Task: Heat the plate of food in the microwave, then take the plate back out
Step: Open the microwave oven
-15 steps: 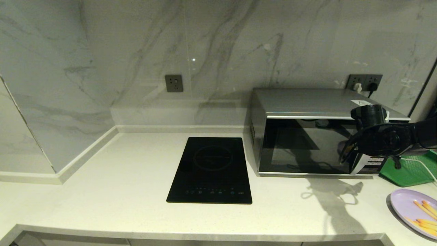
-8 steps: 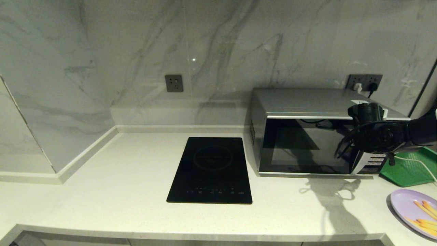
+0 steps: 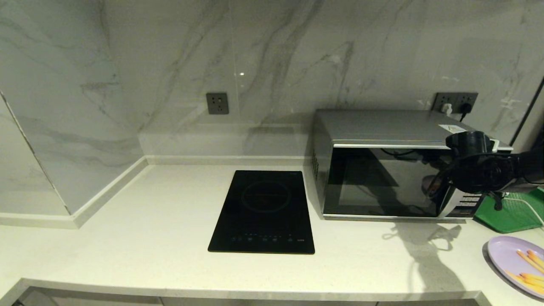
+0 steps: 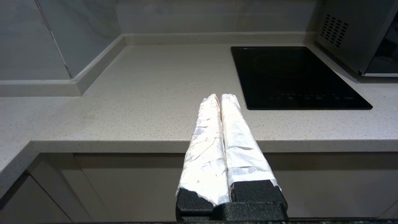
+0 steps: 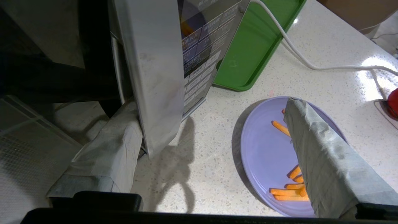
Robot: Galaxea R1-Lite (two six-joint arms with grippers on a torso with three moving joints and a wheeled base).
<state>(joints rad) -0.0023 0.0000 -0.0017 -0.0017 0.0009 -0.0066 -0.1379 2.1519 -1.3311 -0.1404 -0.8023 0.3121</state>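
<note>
Plate of food (image 3: pixel 512 261) sits flat on my countertop (image 3: pixel 148 238) at the near right corner, in front of the green tray (image 3: pixel 510 214) and to the right of the microwave (image 3: pixel 382 163), apart from both. It is round, so it has no long axis of its own; the orange sticks (image 5: pixel 281 127) on it lie in a loose scatter, several bunched near one rim (image 5: pixel 289 189) and lying roughly parallel to each other, one alone further across the plate.

Microwave stands against the marble wall with its long side running left to right and its dark glass door facing me. In my right wrist view the silver handle (image 5: pixel 152 77) runs upright down the door's right side, next to the button panel (image 5: pixel 202 53).

My right gripper (image 5: pixel 214 124) is spread wide at that handle: one wrapped finger (image 5: pixel 108 155) is tucked behind the handle, against the door side, and the other finger (image 5: pixel 320 158) hangs out over the plate, touching nothing I can see. So the handle lies between my fingers, not clamped.

My left gripper (image 4: pixel 221 98) is parked low at the counter's front edge, left of the black hob (image 4: pixel 292 74), its two foil-wrapped fingers pressed together on nothing.

A white cable (image 5: pixel 298 59) trails across the tray and counter.
</note>
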